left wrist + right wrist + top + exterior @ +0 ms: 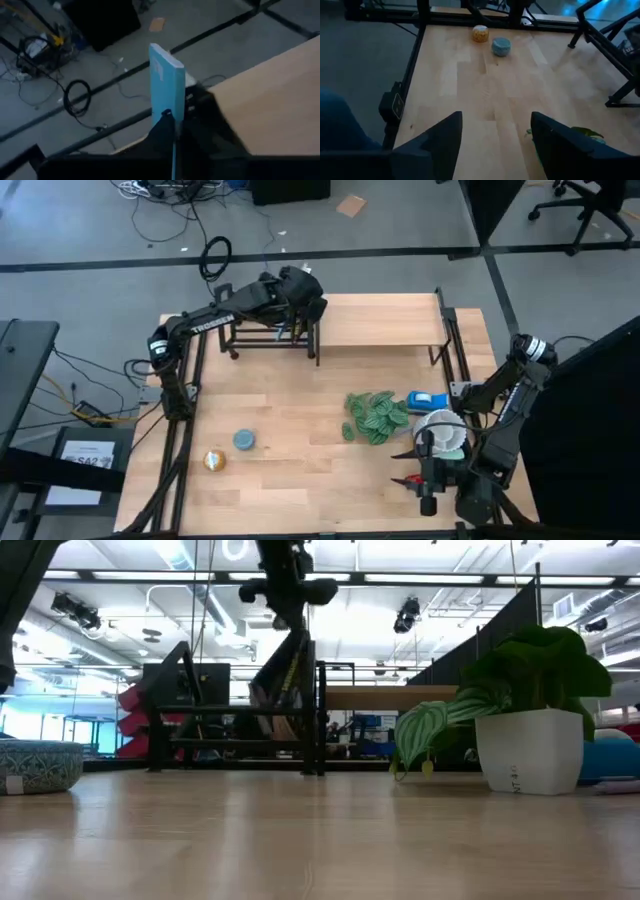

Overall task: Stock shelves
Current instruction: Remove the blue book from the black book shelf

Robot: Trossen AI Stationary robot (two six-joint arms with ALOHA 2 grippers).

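"TROSSEN" in white letters along left arm (212,320); other print too small to read.

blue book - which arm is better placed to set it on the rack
Left. The left gripper is shut on the blue book, right above the black rod rack at the table's far side. The right gripper is open and empty at the near edge, by the potted plant.

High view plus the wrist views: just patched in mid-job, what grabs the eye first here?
The left claw, shut on a tall light-blue book, reaches over the black metal-rod rack at the table's far left. A potted plant with striped green leaves sits right of centre, the right claw resting open near it. A small blue bowl and a yellow object lie near the front left.
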